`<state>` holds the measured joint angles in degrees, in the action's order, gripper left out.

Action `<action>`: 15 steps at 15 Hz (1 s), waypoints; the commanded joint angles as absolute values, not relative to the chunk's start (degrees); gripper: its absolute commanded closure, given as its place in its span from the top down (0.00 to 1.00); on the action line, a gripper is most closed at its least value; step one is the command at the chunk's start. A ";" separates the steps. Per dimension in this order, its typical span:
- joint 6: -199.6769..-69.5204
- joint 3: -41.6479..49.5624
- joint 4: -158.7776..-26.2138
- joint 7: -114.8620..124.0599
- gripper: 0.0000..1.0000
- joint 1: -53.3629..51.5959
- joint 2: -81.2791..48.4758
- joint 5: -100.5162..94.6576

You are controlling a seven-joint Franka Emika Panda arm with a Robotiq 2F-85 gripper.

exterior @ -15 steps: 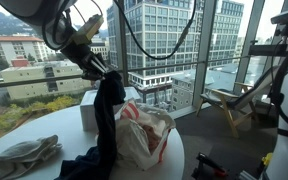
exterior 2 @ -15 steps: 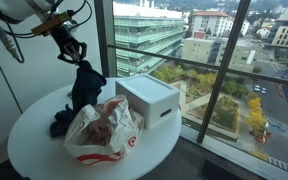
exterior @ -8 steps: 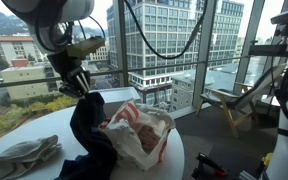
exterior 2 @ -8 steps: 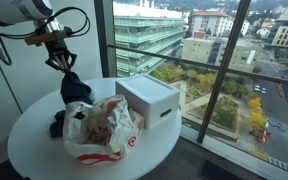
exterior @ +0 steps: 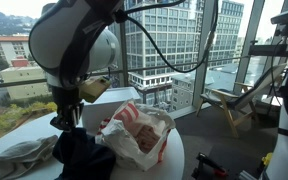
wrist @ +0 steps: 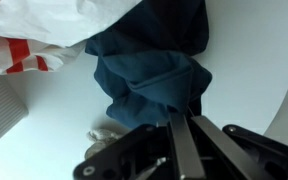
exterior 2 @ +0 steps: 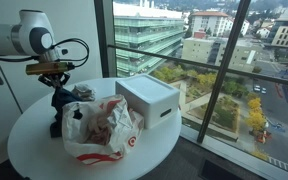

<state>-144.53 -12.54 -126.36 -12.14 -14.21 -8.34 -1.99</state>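
Tool (exterior 2: 60, 89) of a white robot arm hangs low over a round white bench (exterior 2: 29, 148), its two fingers (wrist: 174, 150) pressed together on the top fold of a crumpled dark blue cloth (exterior 2: 66, 104). The cloth is heaped on the bench directly under the tool. A white plastic bag with red markings (exterior 2: 102, 130) touches the heap. A white rectangular box (exterior 2: 149, 100) stands behind the bag, by the window. In an exterior view, a pale grey rag (exterior: 24, 155) lies just beside the cloth.
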 commanded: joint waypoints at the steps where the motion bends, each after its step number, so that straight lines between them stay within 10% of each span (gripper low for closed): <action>1: -157.96 -14.29 -134.61 -19.50 0.03 -13.03 -6.94 -1.35; 7: -168.33 -16.98 -141.23 -26.12 0.04 -11.42 -10.09 -1.09; 8: -169.47 -16.76 -141.53 -26.11 0.31 -11.39 -10.60 -2.78; 15: -168.76 -13.87 -140.21 -25.10 0.77 -11.24 -12.72 -13.17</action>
<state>-168.12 -14.46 -141.20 -24.58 -11.83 -11.87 -9.89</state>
